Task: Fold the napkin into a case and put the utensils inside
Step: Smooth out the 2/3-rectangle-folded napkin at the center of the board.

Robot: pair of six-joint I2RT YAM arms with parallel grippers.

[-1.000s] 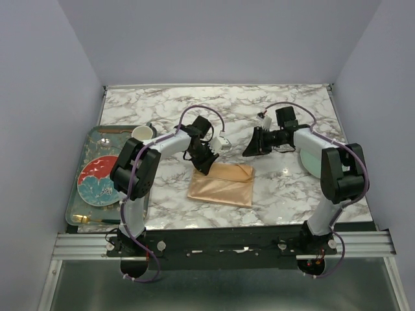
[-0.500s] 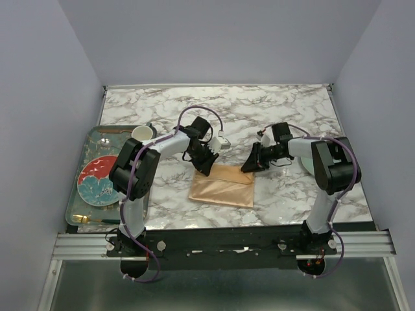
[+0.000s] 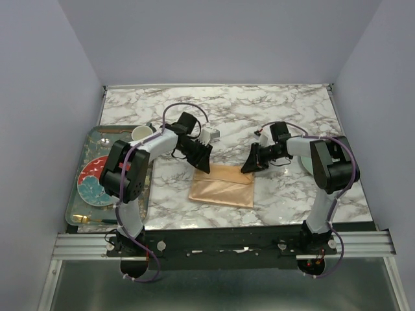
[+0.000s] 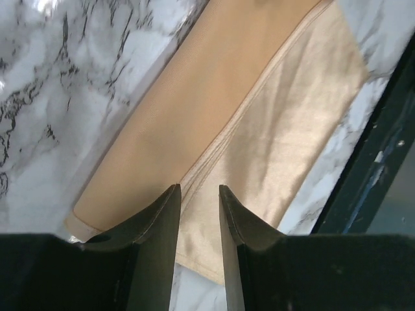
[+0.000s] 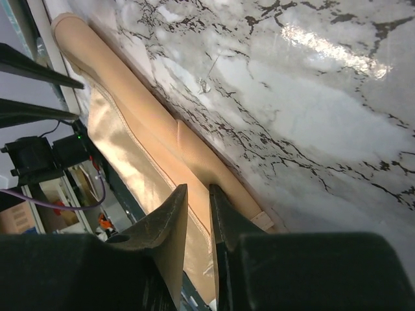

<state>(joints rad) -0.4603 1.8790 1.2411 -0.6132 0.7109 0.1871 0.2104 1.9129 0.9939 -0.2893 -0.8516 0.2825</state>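
Note:
The peach-orange napkin (image 3: pixel 221 185) lies folded into a layered rectangle, the case, on the marble near the front middle. It also shows in the left wrist view (image 4: pixel 162 129) and the right wrist view (image 5: pixel 126 133). My left gripper (image 3: pixel 202 166) is at its far left corner, jaws a little apart and empty, just above the cloth (image 4: pixel 198 188). My right gripper (image 3: pixel 248 167) is at the far right corner, jaws narrowly apart, tips down at the folded far edge (image 5: pixel 198 186). The gold utensils (image 3: pixel 83 219) lie at the front of the tray.
A grey patterned tray (image 3: pixel 76 194) at the left holds a red and blue plate (image 3: pixel 96 181) and a white cup (image 3: pixel 141 133). A pale green plate (image 3: pixel 310 162) sits behind the right arm. The table's front edge (image 3: pixel 259 228) is close to the napkin.
My right gripper moved left and down to the napkin's far right corner and has stayed there. My left arm's elbow swung left while its gripper stayed at the far left corner.

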